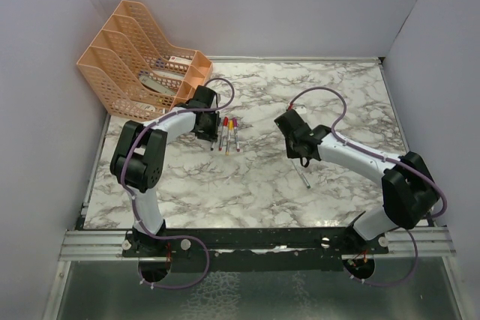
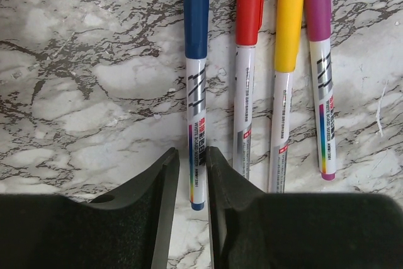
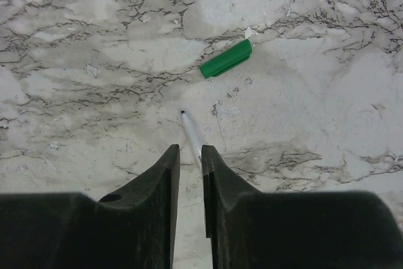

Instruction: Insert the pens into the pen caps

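Left claw [image 2: 192,155] over four capped pens [image 2: 242,92], right claw near one bare pen [image 3: 192,133], one green cap [image 3: 226,59]

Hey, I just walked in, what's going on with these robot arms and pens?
They are capping pens. Four capped pens, blue, red, yellow and purple, lie side by side on the marble table. The left gripper straddles the end of the blue-capped pen, jaws slightly apart. The right gripper hovers over the last uncapped pen, jaws slightly apart too, and the green cap lies loose just beyond its tip.
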`<state>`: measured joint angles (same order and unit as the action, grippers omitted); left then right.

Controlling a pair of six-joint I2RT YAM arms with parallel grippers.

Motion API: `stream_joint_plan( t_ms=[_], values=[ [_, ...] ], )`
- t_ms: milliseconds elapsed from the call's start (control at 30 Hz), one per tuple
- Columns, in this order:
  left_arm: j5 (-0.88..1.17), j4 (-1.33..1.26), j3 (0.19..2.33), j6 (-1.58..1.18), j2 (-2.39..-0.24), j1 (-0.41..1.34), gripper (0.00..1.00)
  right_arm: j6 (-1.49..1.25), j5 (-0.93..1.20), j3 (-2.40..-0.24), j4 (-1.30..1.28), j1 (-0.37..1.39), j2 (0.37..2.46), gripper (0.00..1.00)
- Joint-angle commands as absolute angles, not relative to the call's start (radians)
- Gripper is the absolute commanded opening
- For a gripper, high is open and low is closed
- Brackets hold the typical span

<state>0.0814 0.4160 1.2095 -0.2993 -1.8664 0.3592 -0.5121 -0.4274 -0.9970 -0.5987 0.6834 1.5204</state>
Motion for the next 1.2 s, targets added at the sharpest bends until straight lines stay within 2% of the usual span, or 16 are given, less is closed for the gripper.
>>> stream_joint_plan(
  t_ms=[0,433,533,667,1067,1167],
  values=[
    [0.101,0.449,1.231,-0.290,-1.896,0.355,0.28,-0.526,-0.399,-0.985,-0.632,0.680,1.534,0.21],
    [0.110,0.451,1.232,-0.289,-1.872,0.353,0.28,-0.541,-0.363,-0.927,-0.665,0.680,1.546,0.22],
    [0.113,0.454,1.238,-0.293,-1.851,0.353,0.29,-0.537,-0.359,-0.914,-0.655,0.680,1.551,0.32],
    [0.119,0.460,1.251,-0.296,-1.821,0.353,0.31,-0.526,-0.352,-0.904,-0.632,0.680,1.578,0.37],
    [0.111,0.468,1.247,-0.301,-1.714,0.345,0.33,-0.513,-0.348,-0.887,-0.571,0.675,1.668,0.35],
    [0.109,0.469,1.240,-0.303,-1.702,0.341,0.33,-0.512,-0.319,-0.880,-0.560,0.669,1.673,0.25]
  ],
)
